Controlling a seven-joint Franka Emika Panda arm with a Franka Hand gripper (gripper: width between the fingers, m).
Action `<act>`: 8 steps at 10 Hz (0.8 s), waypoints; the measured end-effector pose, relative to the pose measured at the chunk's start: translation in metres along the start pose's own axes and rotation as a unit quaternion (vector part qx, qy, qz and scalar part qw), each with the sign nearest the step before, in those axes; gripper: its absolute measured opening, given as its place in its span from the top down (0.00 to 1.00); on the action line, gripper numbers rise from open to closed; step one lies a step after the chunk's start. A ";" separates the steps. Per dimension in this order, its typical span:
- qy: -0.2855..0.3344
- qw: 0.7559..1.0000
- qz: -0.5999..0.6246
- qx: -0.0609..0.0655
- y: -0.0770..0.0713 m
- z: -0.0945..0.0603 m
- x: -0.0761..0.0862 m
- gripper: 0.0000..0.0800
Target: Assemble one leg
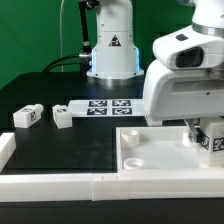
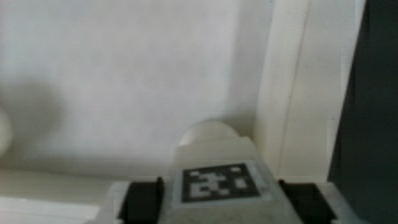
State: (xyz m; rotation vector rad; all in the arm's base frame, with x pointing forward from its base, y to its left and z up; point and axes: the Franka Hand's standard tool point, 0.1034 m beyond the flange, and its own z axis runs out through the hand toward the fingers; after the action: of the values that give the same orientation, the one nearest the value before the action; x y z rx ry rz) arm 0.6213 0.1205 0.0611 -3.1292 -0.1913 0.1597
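My gripper (image 1: 208,135) is low over the right end of the large white panel (image 1: 150,152), shut on a white leg (image 1: 212,143) with a square marker on its face. In the wrist view the held leg (image 2: 217,165) stands between my dark fingers (image 2: 150,196), its tip pointing at the white panel (image 2: 125,90) near the panel's edge. Two more legs (image 1: 27,116) (image 1: 63,116) lie loose on the black table at the exterior view's left.
The marker board (image 1: 100,106) lies flat on the table behind the panel. A white frame rail (image 1: 60,183) runs along the table's front edge. The robot base (image 1: 112,50) stands at the back.
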 end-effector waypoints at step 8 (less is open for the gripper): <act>0.008 0.871 0.491 0.004 -0.012 0.000 0.001 0.64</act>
State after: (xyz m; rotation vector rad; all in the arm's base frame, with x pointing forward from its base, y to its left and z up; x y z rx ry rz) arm 0.6213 0.1328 0.0611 -2.8585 1.3900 0.1178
